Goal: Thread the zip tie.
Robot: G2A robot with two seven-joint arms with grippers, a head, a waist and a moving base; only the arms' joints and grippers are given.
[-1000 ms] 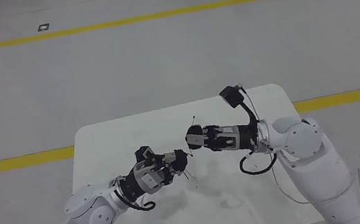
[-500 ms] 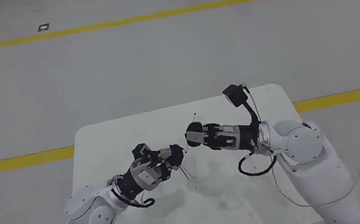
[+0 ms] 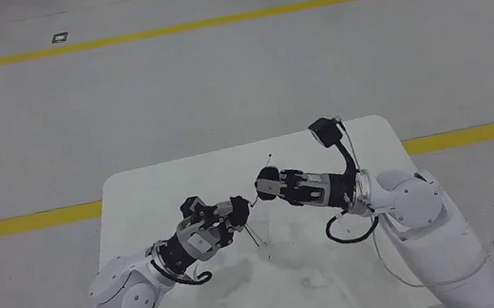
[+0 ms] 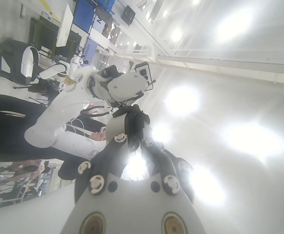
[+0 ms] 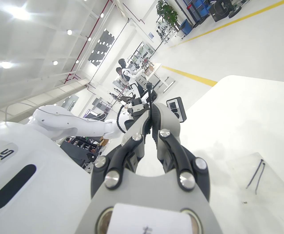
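Top view: my left gripper (image 3: 242, 209) and right gripper (image 3: 261, 189), both clamped on the zip tie (image 5: 150, 99), sit tip to tip above the table (image 3: 140, 208), apparently so tail can find head.

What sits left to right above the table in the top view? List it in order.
In order: left gripper → right gripper → black camera box on the right wrist.

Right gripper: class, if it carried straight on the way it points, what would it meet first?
Probably the left gripper, facing the right gripper almost tip to tip; relative height is unclear.
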